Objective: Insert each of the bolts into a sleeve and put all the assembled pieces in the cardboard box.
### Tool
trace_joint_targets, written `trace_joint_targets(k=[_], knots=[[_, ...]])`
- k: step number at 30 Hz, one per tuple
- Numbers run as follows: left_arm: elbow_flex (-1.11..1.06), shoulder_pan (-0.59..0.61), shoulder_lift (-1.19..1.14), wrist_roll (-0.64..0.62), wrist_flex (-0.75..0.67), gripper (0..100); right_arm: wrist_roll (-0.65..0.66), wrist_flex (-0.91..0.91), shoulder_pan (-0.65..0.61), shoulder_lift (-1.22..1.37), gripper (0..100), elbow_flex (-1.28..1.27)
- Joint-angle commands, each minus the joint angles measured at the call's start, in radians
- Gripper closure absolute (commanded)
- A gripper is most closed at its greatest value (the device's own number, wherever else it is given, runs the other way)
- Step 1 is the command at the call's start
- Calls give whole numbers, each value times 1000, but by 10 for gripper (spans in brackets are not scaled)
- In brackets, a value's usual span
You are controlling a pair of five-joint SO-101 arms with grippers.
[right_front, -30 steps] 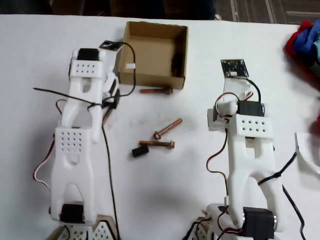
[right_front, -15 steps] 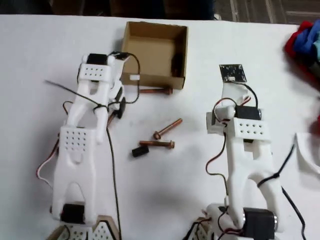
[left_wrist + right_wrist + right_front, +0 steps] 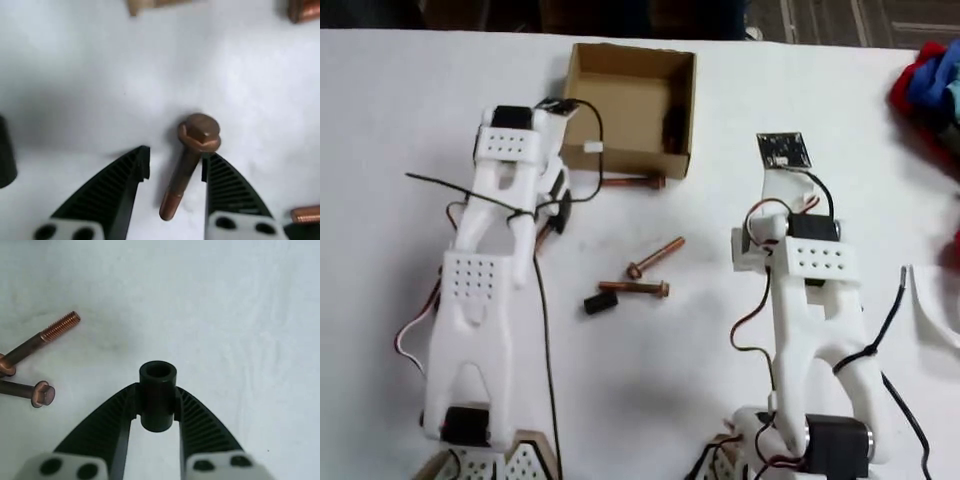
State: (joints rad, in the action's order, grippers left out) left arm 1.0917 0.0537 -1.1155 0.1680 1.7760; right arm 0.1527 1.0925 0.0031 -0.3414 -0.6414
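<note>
The left pincer (image 3: 175, 161) is hovering released over the table (image 3: 75, 75), jaws straddling a bolt (image 3: 195, 142) that is lying lengthwise between them, head pointing away from the wrist (and sitting nearer one jaw). Closing across the shank is probably what is coming. The right pincer (image 3: 156, 399) is clenching a black sleeve (image 3: 157, 382), bore facing outward; the cardboard box (image 3: 620, 160) is standing farther back, beside the left arm.

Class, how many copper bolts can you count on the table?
4. A bolt beside the cardboard box, two bolts mid-table near a black sleeve, a bolt inside the open left gripper. Others may hide under the arms.
</note>
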Motion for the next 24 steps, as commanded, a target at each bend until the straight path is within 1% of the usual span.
trace_joint_targets(k=[1, 8, 10, 12, 14, 15, 19, 24], knots=[[59, -3, 3, 2, 3, 812, -12, -15, -5, -44, 977, 8], [42, -9, -49, 3, 2, 818, -12, -15, -7, -44, 977, 8], [42, -21, -58, 3, 2, 876, -12, -15, -7, -44, 977, 8], [42, -41, -60, 3, 2, 988, -12, -15, -7, -44, 977, 8], [42, -63, -58, 3, 3, 961, -12, -16, -7, -42, 977, 6], [42, -72, -58, 3, 3, 976, -12, -16, -7, -42, 977, 6], [42, -92, -32, 3, 8, 975, -11, -36, -7, -42, 977, -14], [31, -97, 118, 3, 11, 975, -6, -131, -21, -53, 977, -91]])
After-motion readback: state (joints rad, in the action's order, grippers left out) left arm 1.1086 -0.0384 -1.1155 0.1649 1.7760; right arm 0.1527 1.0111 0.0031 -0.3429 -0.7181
